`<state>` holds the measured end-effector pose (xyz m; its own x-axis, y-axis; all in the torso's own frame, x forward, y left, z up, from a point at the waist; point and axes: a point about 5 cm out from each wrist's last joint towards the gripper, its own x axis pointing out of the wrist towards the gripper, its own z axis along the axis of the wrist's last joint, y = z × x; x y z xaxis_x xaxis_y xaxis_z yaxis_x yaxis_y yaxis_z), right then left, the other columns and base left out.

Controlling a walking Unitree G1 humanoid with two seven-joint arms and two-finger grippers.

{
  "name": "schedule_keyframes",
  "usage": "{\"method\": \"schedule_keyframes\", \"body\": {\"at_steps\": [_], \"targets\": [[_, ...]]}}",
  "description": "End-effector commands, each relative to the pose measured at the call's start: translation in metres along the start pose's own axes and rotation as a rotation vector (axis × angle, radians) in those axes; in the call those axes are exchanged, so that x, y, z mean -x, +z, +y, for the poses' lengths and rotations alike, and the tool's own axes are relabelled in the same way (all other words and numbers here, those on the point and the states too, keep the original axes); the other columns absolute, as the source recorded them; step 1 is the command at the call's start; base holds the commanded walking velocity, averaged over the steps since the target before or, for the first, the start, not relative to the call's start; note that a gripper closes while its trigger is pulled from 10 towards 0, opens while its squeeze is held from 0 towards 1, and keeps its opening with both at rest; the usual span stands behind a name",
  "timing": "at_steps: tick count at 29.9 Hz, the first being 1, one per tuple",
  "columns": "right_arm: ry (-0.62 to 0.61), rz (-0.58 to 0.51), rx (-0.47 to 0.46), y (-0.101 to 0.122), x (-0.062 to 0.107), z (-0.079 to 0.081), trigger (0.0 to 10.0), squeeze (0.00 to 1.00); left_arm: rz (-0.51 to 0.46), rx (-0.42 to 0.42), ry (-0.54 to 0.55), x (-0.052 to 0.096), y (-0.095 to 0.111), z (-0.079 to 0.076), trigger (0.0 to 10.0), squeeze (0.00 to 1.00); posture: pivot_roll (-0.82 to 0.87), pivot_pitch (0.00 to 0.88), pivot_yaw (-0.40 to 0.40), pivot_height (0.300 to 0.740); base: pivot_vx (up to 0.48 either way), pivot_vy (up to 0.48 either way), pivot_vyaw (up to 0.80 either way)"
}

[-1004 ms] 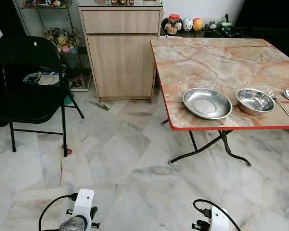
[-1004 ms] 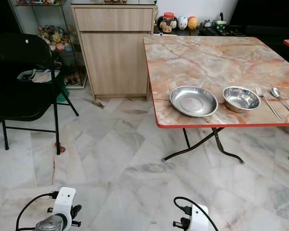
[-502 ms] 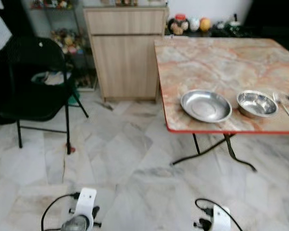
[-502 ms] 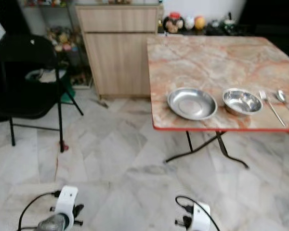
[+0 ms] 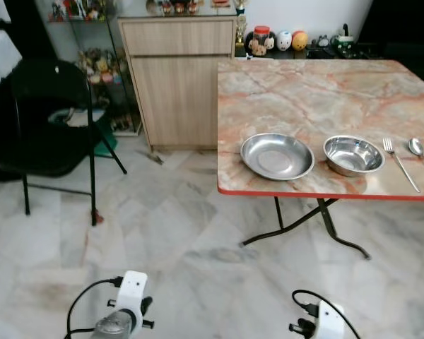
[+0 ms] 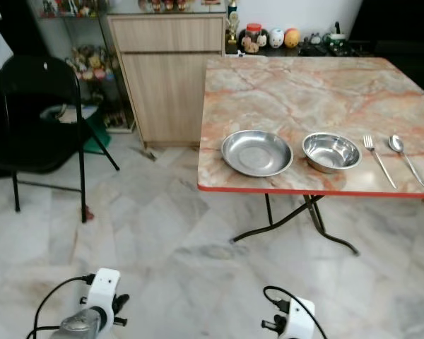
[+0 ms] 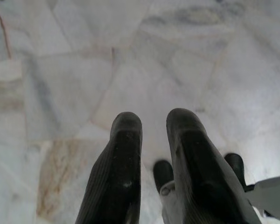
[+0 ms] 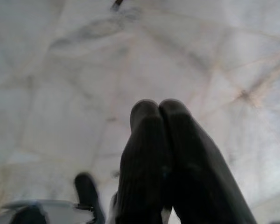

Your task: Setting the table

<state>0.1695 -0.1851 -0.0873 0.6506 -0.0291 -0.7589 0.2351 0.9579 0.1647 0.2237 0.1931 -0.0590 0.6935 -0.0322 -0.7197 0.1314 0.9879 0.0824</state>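
Marble-patterned, red-edged table (image 5: 318, 92) carries, along its near edge, a shallow round steel plate (image 5: 277, 155), a steel bowl (image 5: 352, 155), a fork (image 5: 400, 163) and a spoon (image 5: 418, 150) (all apart). Left pincer (image 7: 151, 122) slightly parted, empty, over the pale marble floor (image 5: 177, 233); right pincer (image 8: 158, 109) closed, empty.

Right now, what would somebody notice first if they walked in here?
Probably the shiny metal plate and bowl side by side near the front edge of the marble table, with a fork and spoon to their right. Next, the black folding chair on the left, beside a wooden cabinet.
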Motion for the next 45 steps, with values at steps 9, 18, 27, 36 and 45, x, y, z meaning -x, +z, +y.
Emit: {"method": "schedule_keyframes", "body": {"at_steps": [9, 18, 27, 36, 45], "targets": [[0.011, -0.038, -0.014, 0.009, -0.003, 0.006, 10.0, 0.0, -0.016, 0.008, -0.01, -0.002, 0.009, 0.001, 10.0, 0.0, 0.01, 0.0, 0.018, 0.74, 0.0, -0.029, 0.0], [0.007, -0.054, -0.017, 0.012, -0.003, 0.004, 10.0, 0.0, -0.02, 0.003, 0.01, -0.001, 0.009, 0.006, 10.0, 0.0, 0.03, 0.0, 0.014, 0.74, 0.0, -0.218, 0.0], [0.009, -0.057, -0.021, 0.012, -0.003, 0.006, 10.0, 0.0, -0.032, 0.024, 0.021, -0.001, 0.01, 0.008, 10.0, 0.0, 0.04, 0.0, 0.002, 0.74, 0.0, -0.167, 0.0], [0.014, -0.051, -0.009, 0.013, -0.003, 0.005, 10.0, 0.0, -0.093, 0.06, 0.027, -0.002, 0.021, 0.01, 10.0, 0.0, 0.05, 0.0, -0.014, 0.74, 0.0, 0.0, 0.0], [0.006, -0.021, -0.002, 0.008, -0.002, 0.0, 10.0, 0.0, -0.047, 0.027, 0.018, -0.001, 0.011, 0.007, 10.0, 0.0, 0.05, 0.0, -0.021, 0.74, 0.0, 0.0, 0.0]]}}
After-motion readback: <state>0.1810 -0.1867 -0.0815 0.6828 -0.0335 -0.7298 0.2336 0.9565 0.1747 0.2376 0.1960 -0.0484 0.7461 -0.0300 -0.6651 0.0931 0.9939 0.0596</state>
